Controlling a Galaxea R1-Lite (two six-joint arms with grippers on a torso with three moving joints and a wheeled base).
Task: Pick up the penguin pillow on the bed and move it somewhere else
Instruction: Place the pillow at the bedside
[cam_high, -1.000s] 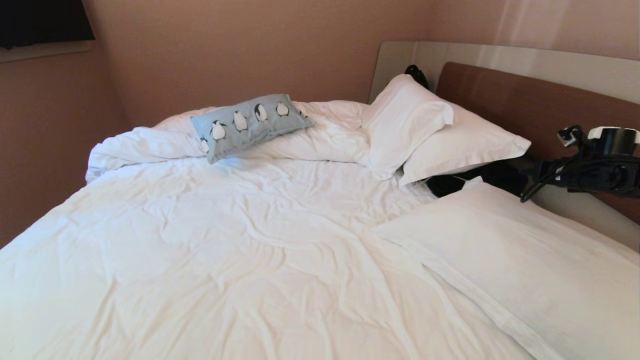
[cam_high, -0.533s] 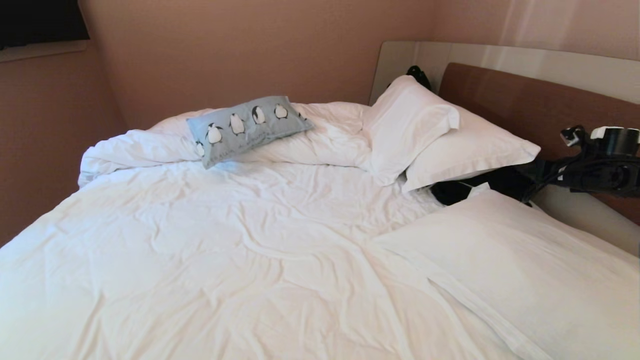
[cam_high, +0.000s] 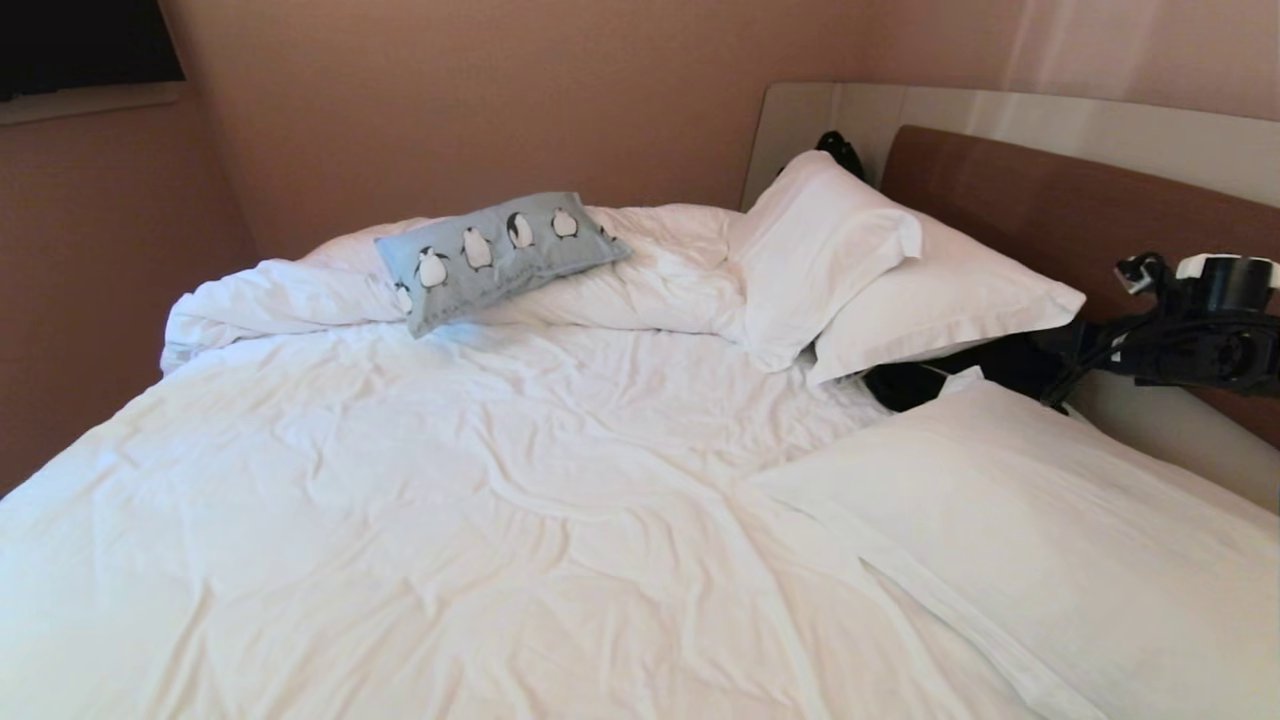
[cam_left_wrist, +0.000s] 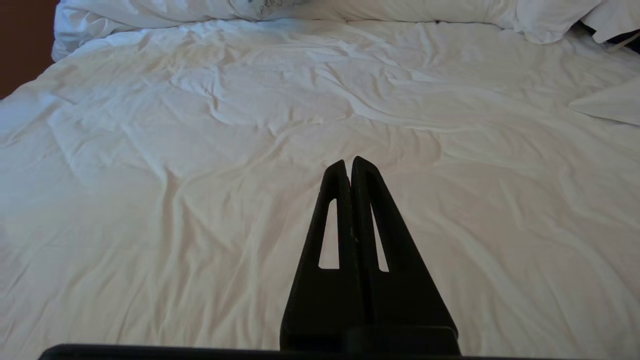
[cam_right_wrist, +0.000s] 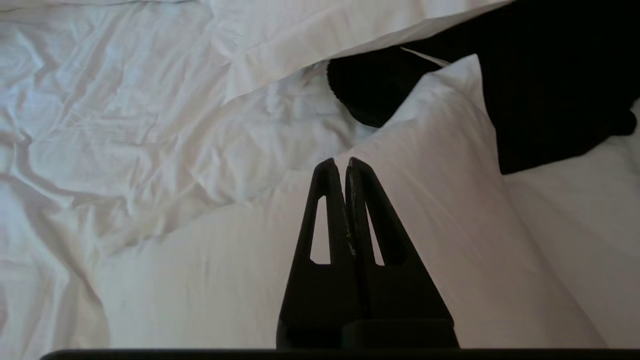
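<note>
The penguin pillow (cam_high: 500, 255), light blue with a row of black-and-white penguins, lies tilted on the bunched duvet at the far side of the bed (cam_high: 480, 500). A sliver of the pillow's edge (cam_left_wrist: 275, 4) shows far off in the left wrist view. My left gripper (cam_left_wrist: 348, 161) hangs shut and empty over the flat white sheet, well short of the pillow. My right gripper (cam_right_wrist: 339, 161) is shut with nothing in it, above a large white pillow (cam_right_wrist: 425, 210). The right arm (cam_high: 1190, 330) shows at the right edge of the head view.
Two white pillows (cam_high: 820, 250) (cam_high: 950, 290) lean on the brown headboard (cam_high: 1060, 210). Another white pillow (cam_high: 1050, 540) lies flat at the near right. A black thing (cam_high: 930, 380) sits between them. Walls (cam_high: 90, 300) close in the bed's left and far sides.
The whole head view has shifted slightly, so the camera moved. Nothing on the bed has moved, and both grippers stay shut.
</note>
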